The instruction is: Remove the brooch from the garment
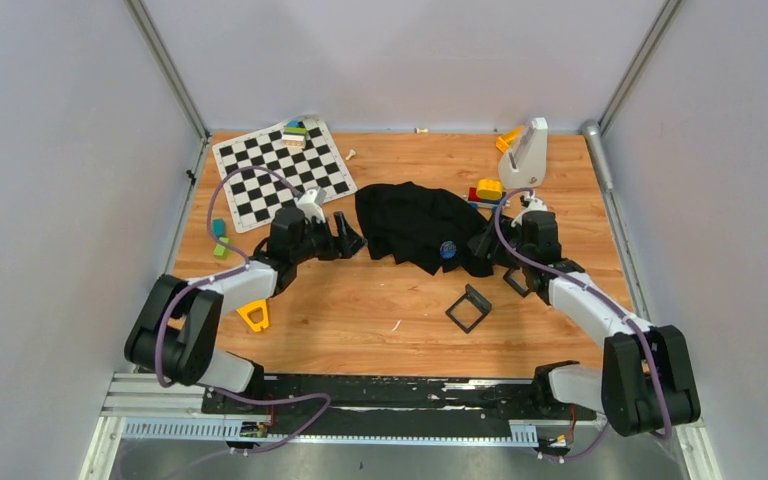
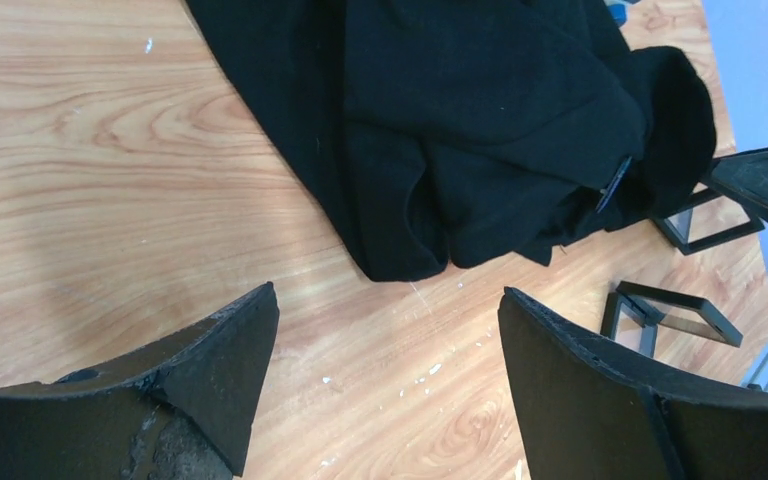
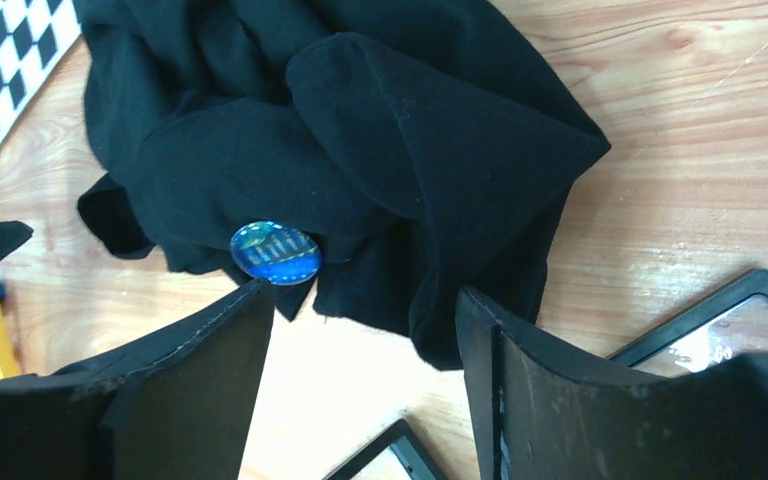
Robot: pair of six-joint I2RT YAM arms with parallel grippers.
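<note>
A crumpled black garment [image 1: 415, 222] lies mid-table. The small round blue brooch [image 1: 448, 250] sits on its near right edge; it shows clearly in the right wrist view [image 3: 275, 252] and edge-on in the left wrist view [image 2: 615, 184]. My left gripper [image 1: 350, 238] is open and empty over bare wood just left of the garment [image 2: 480, 120]. My right gripper [image 1: 484, 245] is open and empty, low at the garment's right edge [image 3: 360, 150], with the brooch just beyond its left finger [image 3: 210, 350].
A black square frame [image 1: 468, 307] lies near the centre front, another [image 1: 516, 281] by the right arm. A checkerboard [image 1: 282, 168] with blocks lies at the back left. Coloured blocks [image 1: 487, 190] and a white stand [image 1: 528, 152] are at the back right. A yellow piece [image 1: 254, 316] lies front left.
</note>
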